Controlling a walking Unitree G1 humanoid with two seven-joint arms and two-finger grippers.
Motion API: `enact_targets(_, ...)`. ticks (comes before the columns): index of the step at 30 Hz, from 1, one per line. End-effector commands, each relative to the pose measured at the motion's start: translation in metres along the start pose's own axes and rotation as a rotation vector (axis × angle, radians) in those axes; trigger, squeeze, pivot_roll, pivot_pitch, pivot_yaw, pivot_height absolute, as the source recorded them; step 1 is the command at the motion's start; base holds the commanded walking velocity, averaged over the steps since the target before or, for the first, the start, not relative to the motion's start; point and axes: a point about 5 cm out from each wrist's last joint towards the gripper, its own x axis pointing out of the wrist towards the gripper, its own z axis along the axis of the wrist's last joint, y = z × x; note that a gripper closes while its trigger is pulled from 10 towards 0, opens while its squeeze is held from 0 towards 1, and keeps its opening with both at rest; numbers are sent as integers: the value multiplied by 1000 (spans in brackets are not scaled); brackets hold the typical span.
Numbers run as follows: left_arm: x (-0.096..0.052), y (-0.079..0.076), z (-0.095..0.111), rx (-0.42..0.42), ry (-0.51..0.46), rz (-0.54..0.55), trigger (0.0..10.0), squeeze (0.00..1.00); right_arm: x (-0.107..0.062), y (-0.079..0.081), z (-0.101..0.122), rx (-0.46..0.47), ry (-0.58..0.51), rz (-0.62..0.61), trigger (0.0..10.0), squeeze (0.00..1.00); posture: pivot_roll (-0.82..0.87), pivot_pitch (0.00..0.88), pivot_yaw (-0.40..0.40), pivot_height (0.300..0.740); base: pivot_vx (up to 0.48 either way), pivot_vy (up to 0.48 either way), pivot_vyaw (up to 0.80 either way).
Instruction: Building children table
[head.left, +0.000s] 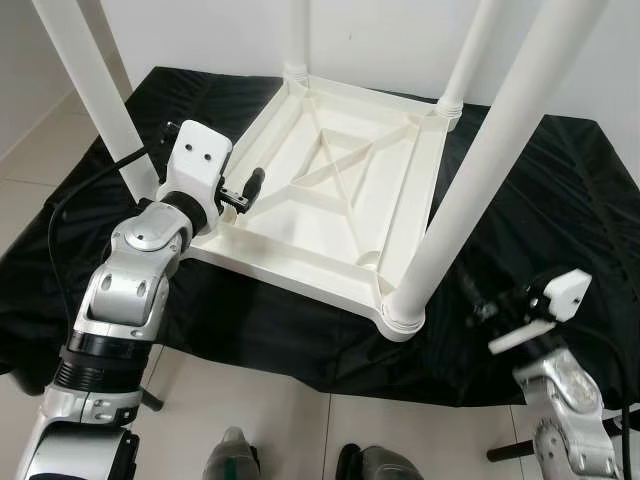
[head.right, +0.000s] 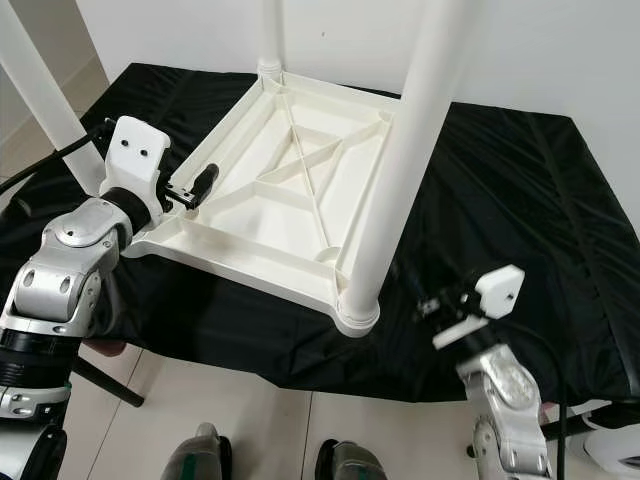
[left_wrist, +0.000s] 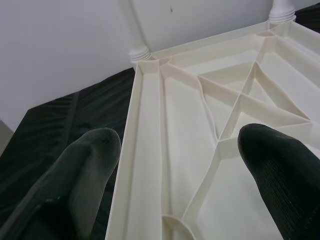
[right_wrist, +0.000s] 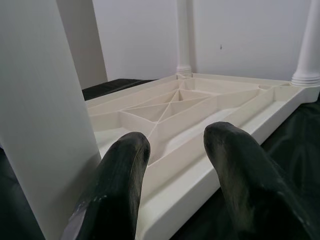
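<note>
A white plastic children's table lies upside down on a black cloth, its ribbed underside facing up. A white leg stands in each corner: the near right leg, the near left leg and two far legs. My left gripper is open at the table's left side, with its fingers in the air above the underside. My right gripper hangs open low over the cloth, right of the near right corner. It points along the table's edge, beside that leg.
The cloth spreads beyond the table on all sides but the back and drapes to a pale tiled floor at the front. A white wall stands close behind. My feet are at the cloth's front edge. A black cable loops by my left arm.
</note>
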Motion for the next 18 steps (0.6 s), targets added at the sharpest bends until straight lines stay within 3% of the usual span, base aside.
enact_targets(1, 2, 0, 2, 18, -7, -15, 10000, 0, -4, 2, 4, 10, 14, 44, 10000, 0, -26, 67, 29, 740, 0, 0, 0)
enact_targets(7, 3, -3, 1, 31, -9, -50, 10000, 0, -16, 6, 5, 37, 92, 154, 10000, 0, -30, 61, 29, 740, 0, 0, 0)
enact_targets(14, 4, -6, 1, 58, -16, -74, 10000, 0, -17, 10, 5, 75, 134, 248, 10000, 0, -26, 57, 24, 740, 0, 0, 0)
enact_targets(15, 4, -6, 1, 57, -18, -74, 10000, 0, -16, 10, 5, 78, 139, 273, 10000, 616, -20, 55, 16, 740, 0, 0, 0)
enact_targets(17, 3, -6, 0, 57, -18, -73, 10000, 0, -15, 10, 5, 93, 140, 283, 10000, 616, -17, 55, 13, 740, 0, 0, 0)
enact_targets(18, 2, -6, 0, 60, -18, -72, 10000, 0, -15, 10, 7, 107, 148, 302, 10000, 1000, -14, 56, 7, 740, 0, 0, 0)
